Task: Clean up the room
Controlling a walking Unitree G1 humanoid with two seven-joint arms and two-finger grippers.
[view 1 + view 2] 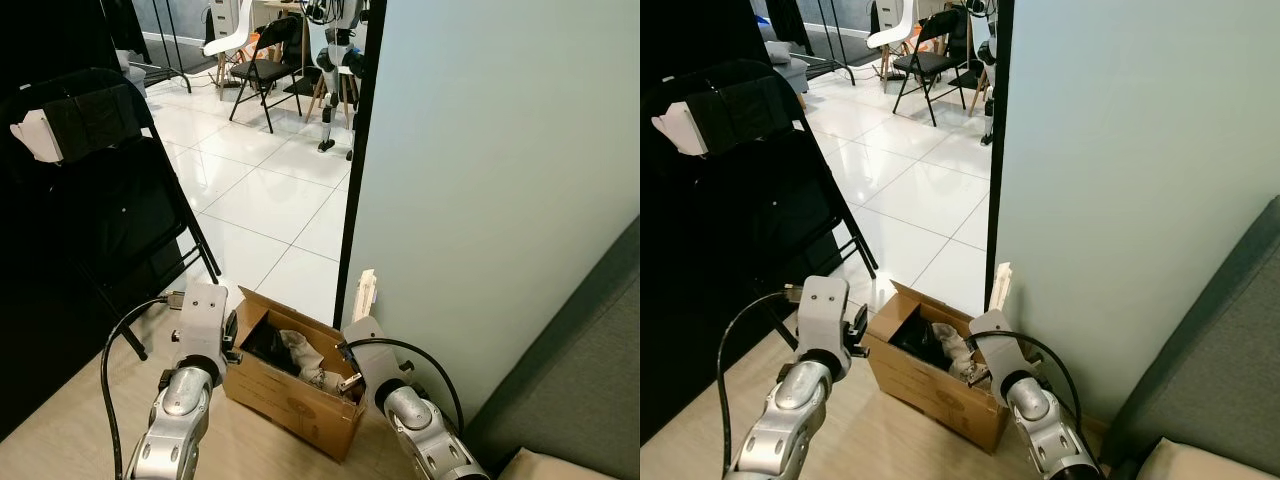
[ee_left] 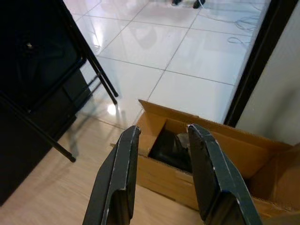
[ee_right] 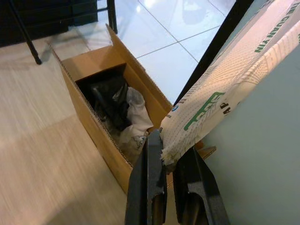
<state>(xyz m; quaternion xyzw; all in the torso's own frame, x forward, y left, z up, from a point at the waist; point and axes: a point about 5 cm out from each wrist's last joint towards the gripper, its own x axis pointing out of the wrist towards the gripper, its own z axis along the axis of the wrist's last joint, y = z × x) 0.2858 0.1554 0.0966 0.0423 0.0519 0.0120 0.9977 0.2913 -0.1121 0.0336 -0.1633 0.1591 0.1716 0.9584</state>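
Two kinds of floor meet in front of me: pale wood planks (image 1: pixel 60 440) under my arms and glossy white tiles (image 1: pixel 270 195) running off into the far room. On my left a black folding chair (image 1: pixel 110 210) stands against the dark side, with a white scrap (image 1: pixel 30 135) lying on its top. Farther back on the tiles I see another black folding chair (image 1: pixel 265 70) and a white chair (image 1: pixel 232 35). A black door-frame edge (image 1: pixel 357 150) divides the tiles from a pale blue-grey wall (image 1: pixel 500 180) on my right, and a grey sofa edge (image 1: pixel 580 390) sits low in the right corner.

My left gripper (image 2: pixel 161 140) hangs just beside the left end of the box, its fingers released and apart with nothing between them.

The cardboard box (image 1: pixel 290 395) sits on the wood floor right at the foot of the door frame, flaps up. Inside it I make out a black bag-like lump (image 3: pixel 110 101) and crumpled white paper or plastic (image 3: pixel 136 115); I cannot tell what lies beneath.

My right gripper (image 3: pixel 171 161) is over the right end of the box, clenched on a piece of paper packaging (image 3: pixel 225 89), cream with green print. It is a long flattened piece standing up from the fingers alongside the wall, its lower end just above the box's right rim.
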